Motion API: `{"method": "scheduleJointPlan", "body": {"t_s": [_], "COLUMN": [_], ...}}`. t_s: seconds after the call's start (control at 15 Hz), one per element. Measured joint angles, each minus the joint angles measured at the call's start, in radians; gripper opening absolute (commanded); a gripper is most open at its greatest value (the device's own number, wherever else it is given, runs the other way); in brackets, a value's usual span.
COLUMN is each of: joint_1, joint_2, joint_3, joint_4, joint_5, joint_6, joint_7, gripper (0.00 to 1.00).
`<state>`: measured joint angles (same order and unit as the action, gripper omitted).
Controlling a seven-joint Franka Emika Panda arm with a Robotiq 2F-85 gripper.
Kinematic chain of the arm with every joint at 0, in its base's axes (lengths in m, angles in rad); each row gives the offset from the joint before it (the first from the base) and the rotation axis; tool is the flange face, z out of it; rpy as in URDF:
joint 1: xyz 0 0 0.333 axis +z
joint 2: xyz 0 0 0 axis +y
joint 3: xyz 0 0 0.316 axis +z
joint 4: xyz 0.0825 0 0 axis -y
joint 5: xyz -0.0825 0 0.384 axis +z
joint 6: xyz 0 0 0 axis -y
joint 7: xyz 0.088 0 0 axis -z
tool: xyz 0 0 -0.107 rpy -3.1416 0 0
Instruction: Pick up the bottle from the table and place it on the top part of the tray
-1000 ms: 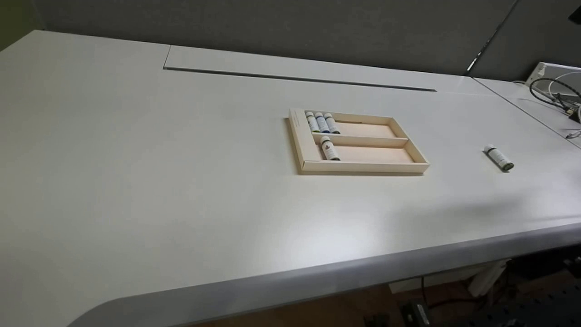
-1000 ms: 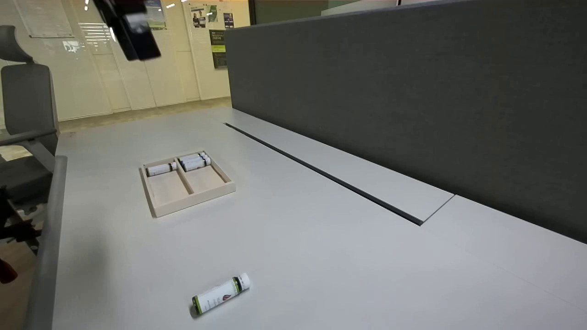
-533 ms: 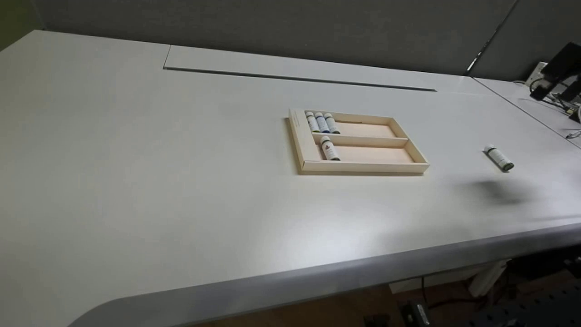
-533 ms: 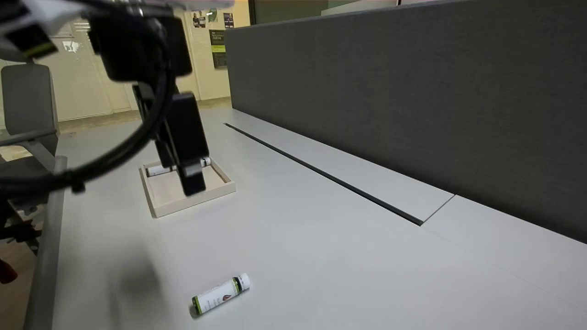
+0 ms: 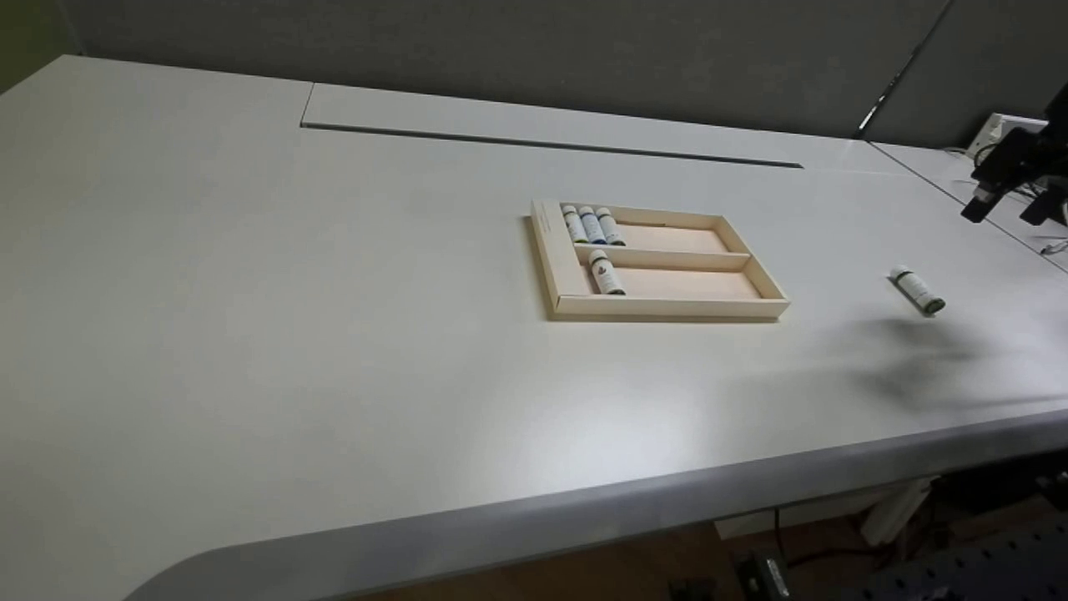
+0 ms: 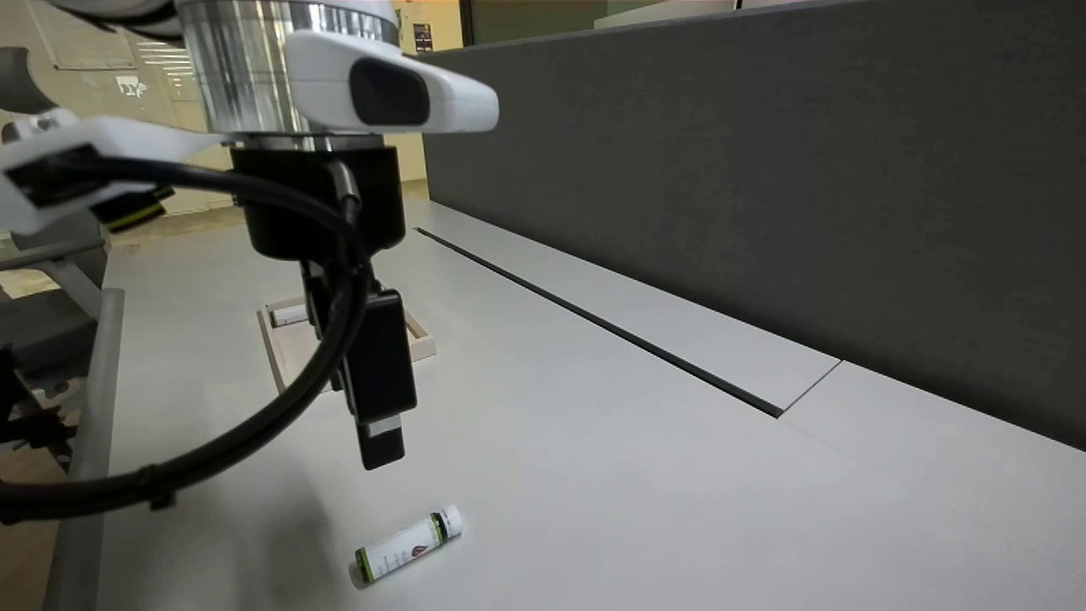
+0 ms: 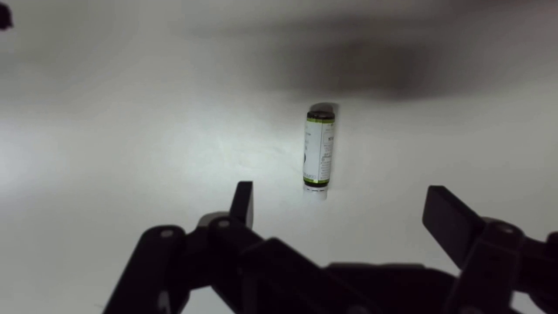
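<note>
Lighting is uneven and mostly dim: in an exterior view glare whitens a patch of the bench, soft-edged shadows fall near the bottle in all views, and in the wrist view the hand is near-black and slightly blurred, the cap washed out.

The tray looks like bare, matt wood, and the table is smooth, with a soft sheen in places. The bottle wears a smooth, paper-like label and a plastic-looking cap, while the partition looks matt and cloth-like. The gripper looks smooth and mostly matt, like plastic, and the wrist collar is glossy, polished metal with streaked reflections.
</note>
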<state>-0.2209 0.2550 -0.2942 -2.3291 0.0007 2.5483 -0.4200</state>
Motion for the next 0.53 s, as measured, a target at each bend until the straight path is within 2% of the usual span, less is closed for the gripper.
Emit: {"method": "scheduleJointPlan", "body": {"t_s": [0.27, 0.53], "joint_1": [-0.024, -0.055], "joint_2": [0.011, 0.096], "joint_3": [0.029, 0.066], "joint_4": [0.000, 0.004], "joint_5": [0.002, 0.000], "joint_6": [0.000, 0.040], "joint_7": [-0.007, -0.013], "gripper": [1.00, 1.00]}}
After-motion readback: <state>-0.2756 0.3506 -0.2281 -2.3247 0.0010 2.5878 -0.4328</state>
